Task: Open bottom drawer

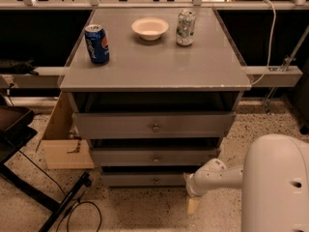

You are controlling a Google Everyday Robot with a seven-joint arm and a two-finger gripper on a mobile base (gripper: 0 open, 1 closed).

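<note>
The bottom drawer (130,180) faces me, its long axis running left to right. My gripper (192,203) sits low by the drawer's right end; it is fully open.

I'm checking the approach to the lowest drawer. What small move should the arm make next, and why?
Probably shift the gripper left and slightly up, toward the knob of the bottom drawer. The gripper hangs low near the floor, off the right end of that drawer's front and apart from the knob. The drawer looks shut, so the knob has to be reached before any pull.
</note>
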